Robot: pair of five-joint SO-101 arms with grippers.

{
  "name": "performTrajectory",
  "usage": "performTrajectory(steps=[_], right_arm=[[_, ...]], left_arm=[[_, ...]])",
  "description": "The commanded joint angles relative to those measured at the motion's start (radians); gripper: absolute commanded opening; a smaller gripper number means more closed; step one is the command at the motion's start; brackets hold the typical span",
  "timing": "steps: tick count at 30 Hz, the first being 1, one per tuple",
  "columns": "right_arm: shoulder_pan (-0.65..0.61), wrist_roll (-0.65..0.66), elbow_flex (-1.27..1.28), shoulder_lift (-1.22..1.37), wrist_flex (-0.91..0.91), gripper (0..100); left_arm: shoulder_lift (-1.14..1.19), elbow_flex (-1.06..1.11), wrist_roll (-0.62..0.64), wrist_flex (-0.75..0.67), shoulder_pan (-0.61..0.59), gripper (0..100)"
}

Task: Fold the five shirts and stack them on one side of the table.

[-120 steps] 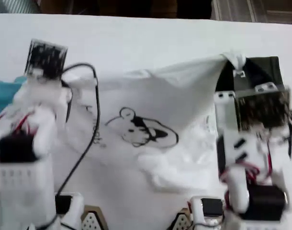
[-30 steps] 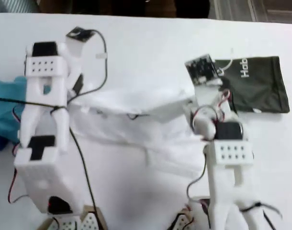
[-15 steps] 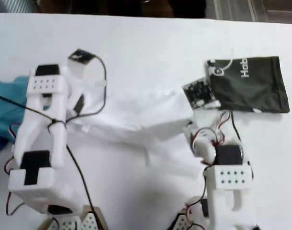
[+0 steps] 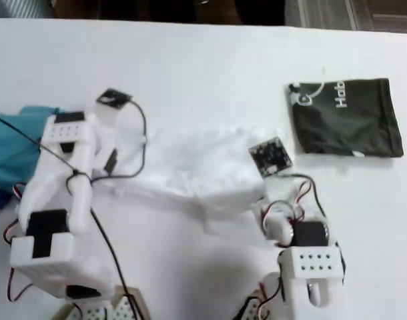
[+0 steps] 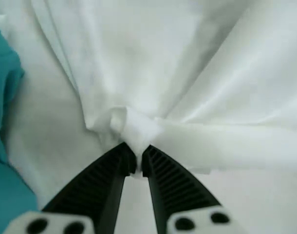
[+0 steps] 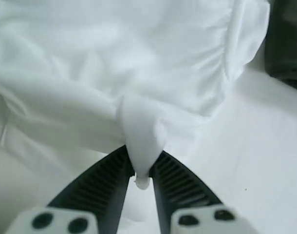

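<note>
White fabric: pinching shirt [image 4: 203, 167] edge tight in both jaws, dragging nearward, doubling it over, hiding print, completing first fold.

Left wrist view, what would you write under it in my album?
Left pincer pinching a bunched fold of the white shirt, teal cloth lying alongside.

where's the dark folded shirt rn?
High view: the dark folded shirt lies flat on the right side of the table, just right of the white shirt that the right gripper pinches.
</note>
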Motion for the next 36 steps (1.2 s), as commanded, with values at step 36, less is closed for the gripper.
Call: performTrajectory(steps=[36], right_arm=[[0.008, -0.005, -0.25, 0.087, -0.269, 5.7]], left_arm=[[0.539, -0.972, 0.155, 0.23, 0.14, 3]])
